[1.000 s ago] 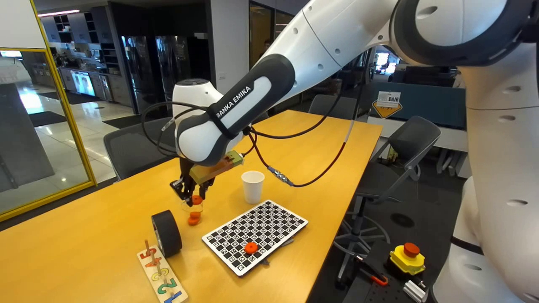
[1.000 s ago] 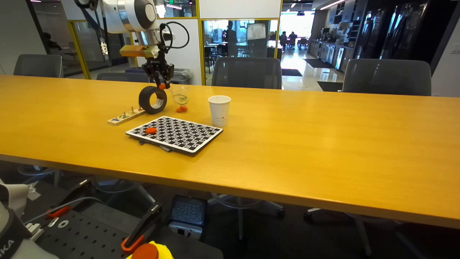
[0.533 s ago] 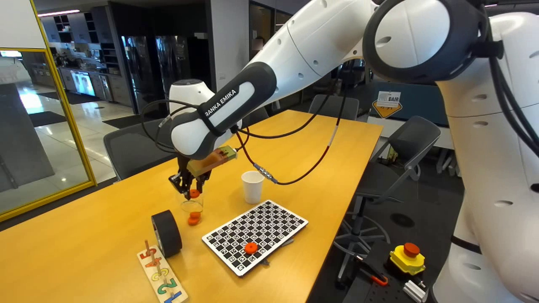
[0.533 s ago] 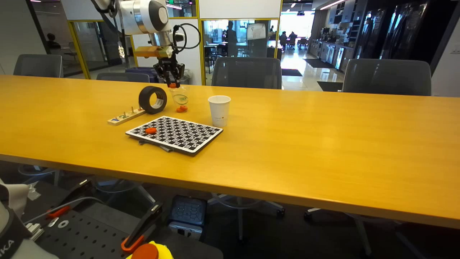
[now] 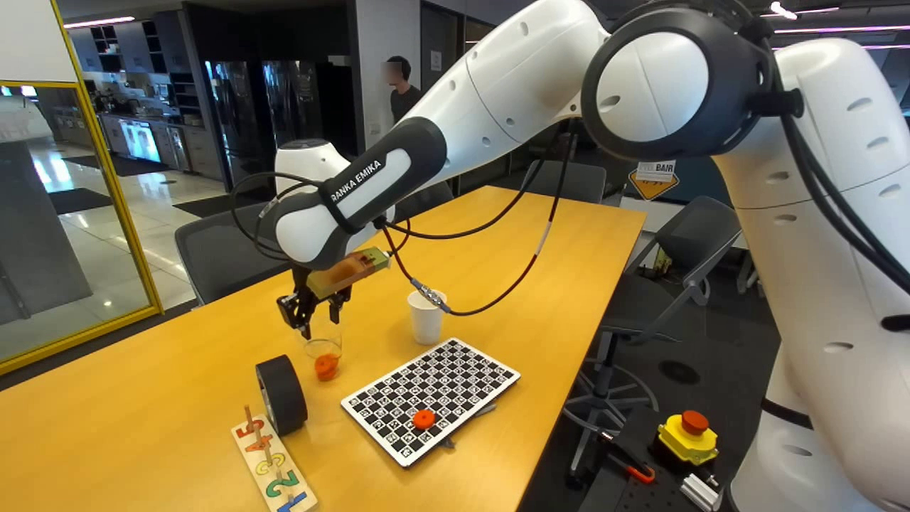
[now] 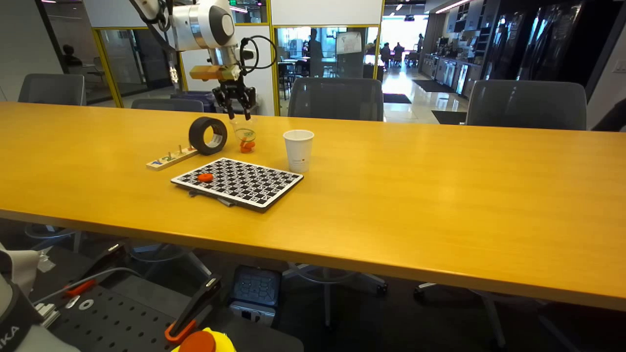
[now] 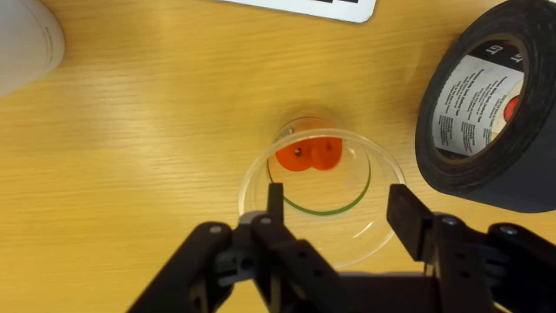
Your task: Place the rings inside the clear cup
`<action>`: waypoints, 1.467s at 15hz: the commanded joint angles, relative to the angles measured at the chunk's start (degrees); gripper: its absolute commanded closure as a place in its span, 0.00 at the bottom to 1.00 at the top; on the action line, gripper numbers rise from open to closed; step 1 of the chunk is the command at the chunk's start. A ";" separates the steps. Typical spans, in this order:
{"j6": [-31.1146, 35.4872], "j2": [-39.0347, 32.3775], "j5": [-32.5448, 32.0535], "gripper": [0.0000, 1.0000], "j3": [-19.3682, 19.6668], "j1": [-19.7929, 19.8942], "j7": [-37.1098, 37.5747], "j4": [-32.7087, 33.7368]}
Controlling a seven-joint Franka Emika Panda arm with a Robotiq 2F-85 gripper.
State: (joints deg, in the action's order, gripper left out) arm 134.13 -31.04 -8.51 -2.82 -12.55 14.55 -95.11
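The clear cup (image 5: 323, 347) stands upright on the table with several orange-red rings (image 5: 326, 367) at its bottom. Both also show in an exterior view, the cup (image 6: 244, 132) and the rings (image 6: 247, 146) in it. In the wrist view I look down past the cup's rim (image 7: 369, 145) onto the rings (image 7: 309, 154). Another ring (image 5: 424, 419) lies on the checkered board (image 5: 455, 377). My gripper (image 5: 320, 327) is open and empty just above the cup's mouth. In the wrist view the fingertips (image 7: 334, 191) are wide apart over the rim.
A black tape roll (image 5: 282, 395) stands on edge close to the cup, also beside it in the wrist view (image 7: 469, 178). A wooden number peg board (image 5: 284, 483) lies beside the roll. An opaque white cup (image 5: 426, 320) stands on the cup's other side.
My gripper has moved over the clear cup and opened. The ring that it held between its fingers has dropped into the cup with the others. The ring on the board has not moved.
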 commanded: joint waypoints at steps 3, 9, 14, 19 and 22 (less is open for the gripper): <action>-2.54 1.97 -0.50 0.00 0.74 -1.14 0.65 -1.27; 0.11 11.16 -2.21 0.00 0.70 -3.50 5.20 -16.37; 2.49 19.29 -1.47 0.00 -0.84 -3.99 10.03 -30.52; 7.04 23.61 0.36 0.00 -1.79 -2.38 12.17 -40.83; 9.12 24.26 1.54 0.00 -1.77 -1.15 11.69 -44.06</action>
State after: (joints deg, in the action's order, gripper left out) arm 140.14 -9.84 -8.54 -3.85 -15.49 26.10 -134.65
